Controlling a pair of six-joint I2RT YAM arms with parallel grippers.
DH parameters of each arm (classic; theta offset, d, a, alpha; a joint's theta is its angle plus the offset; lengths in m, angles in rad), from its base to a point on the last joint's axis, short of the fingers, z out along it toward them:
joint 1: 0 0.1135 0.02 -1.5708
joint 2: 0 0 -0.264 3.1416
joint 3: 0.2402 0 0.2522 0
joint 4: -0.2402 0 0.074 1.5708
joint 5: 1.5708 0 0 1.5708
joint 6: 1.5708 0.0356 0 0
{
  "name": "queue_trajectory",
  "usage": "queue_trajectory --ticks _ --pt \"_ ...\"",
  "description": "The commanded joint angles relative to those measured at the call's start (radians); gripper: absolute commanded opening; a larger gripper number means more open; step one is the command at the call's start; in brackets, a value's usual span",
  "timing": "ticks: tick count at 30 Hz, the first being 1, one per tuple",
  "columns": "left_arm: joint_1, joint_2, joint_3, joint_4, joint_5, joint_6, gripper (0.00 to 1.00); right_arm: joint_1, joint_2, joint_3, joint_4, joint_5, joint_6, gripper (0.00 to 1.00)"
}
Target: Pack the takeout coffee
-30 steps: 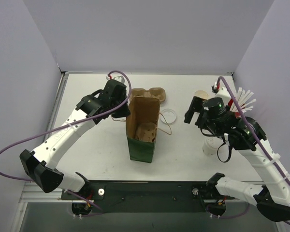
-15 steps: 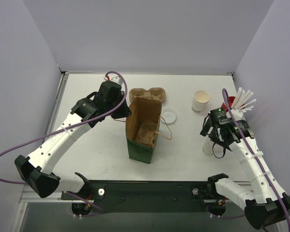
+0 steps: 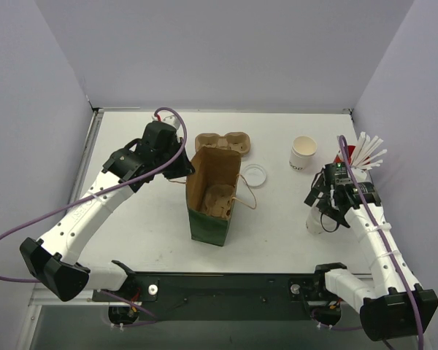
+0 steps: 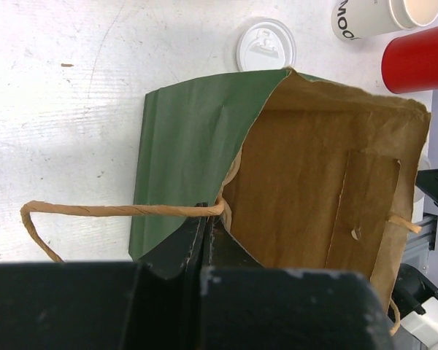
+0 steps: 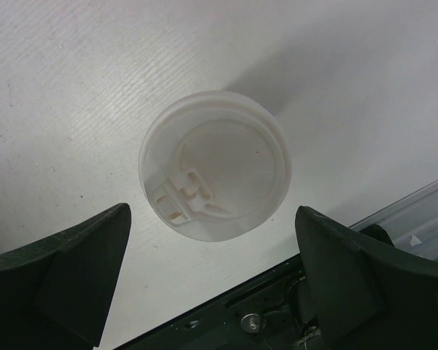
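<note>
One takeout coffee cup, white, open and tan inside, stands at the back right. A second cup, lidded, stands near the front right. My right gripper hovers open right above it, fingers apart on either side and touching nothing; the top view shows it partly covering that cup. My left gripper is shut on the rim of the green paper bag beside its twine handle. The bag stands open mid-table with a pulp carrier inside.
A second brown pulp carrier lies behind the bag. A loose white lid rests to the bag's right. A red cup of white straws stands by the right wall. The black front rail runs close to the lidded cup.
My right gripper has swung from beside the open cup at the back to above the lidded cup near the front. My left arm has shifted slightly left, still pinching the bag.
</note>
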Motion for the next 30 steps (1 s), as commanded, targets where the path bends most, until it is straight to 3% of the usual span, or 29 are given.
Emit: queue_trajectory --ticks 1,8,30 --pt "0.008 -0.036 0.007 0.068 0.027 0.013 0.0 -0.024 0.002 -0.011 0.008 -0.016 -0.034 0.88" --pt "0.009 -0.041 0.002 0.071 0.027 0.013 0.0 -0.045 0.02 -0.021 0.023 -0.022 -0.058 0.81" --pt "0.011 -0.028 0.008 0.074 0.053 0.013 0.0 -0.054 0.086 -0.018 0.017 -0.03 -0.164 0.77"
